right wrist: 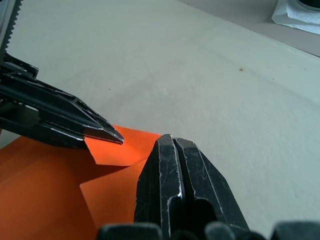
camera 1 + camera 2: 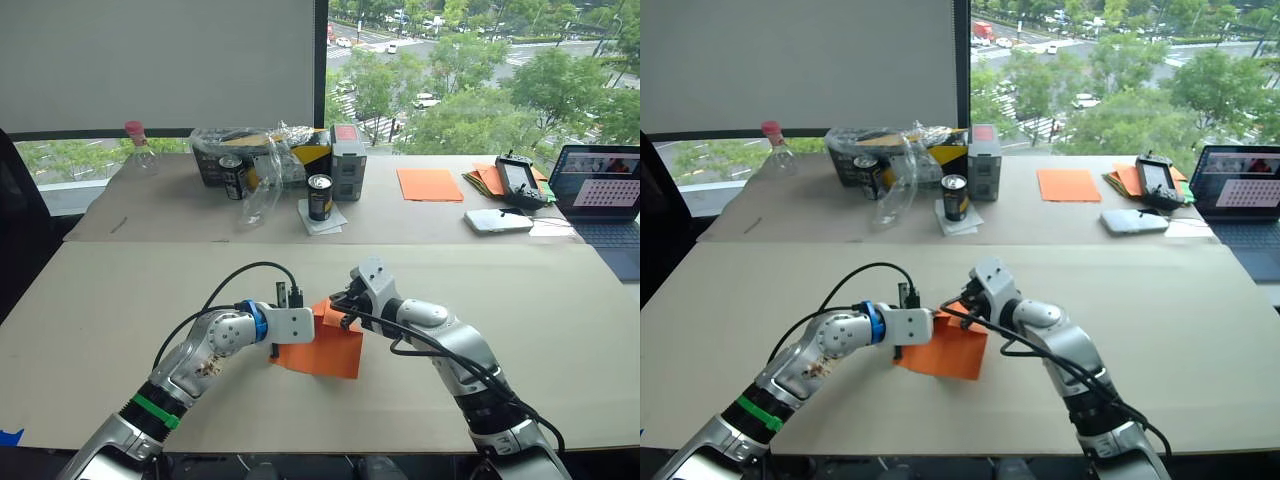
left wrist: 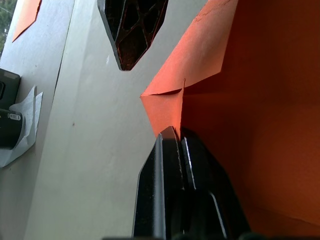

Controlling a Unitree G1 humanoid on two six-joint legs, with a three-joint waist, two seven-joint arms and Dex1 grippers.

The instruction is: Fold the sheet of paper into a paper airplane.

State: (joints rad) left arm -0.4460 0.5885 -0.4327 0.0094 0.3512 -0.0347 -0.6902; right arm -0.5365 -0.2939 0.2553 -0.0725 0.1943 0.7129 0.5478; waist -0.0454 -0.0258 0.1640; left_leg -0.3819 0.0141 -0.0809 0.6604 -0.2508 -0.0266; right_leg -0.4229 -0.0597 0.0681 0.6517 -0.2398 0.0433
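The sheet of paper (image 2: pixel 322 350) lies on the near table (image 2: pixel 120 300), between my arms. My left gripper (image 3: pixel 172 131) pinches its folded corner flap upright. My right gripper (image 1: pixel 171 141), fingers pressed together, hovers beside it.

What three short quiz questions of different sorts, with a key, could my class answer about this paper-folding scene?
1. True or false: both pincers are shut on the thin bright orange creased sheet of paper.
2. Which pincer grips the sheet's folded corner flap: A left pincer, B right pincer?
3. Fill in: the flat uncreased orange sheet lies on the ____ table.

Key: 1 false; 2 A; 3 far.
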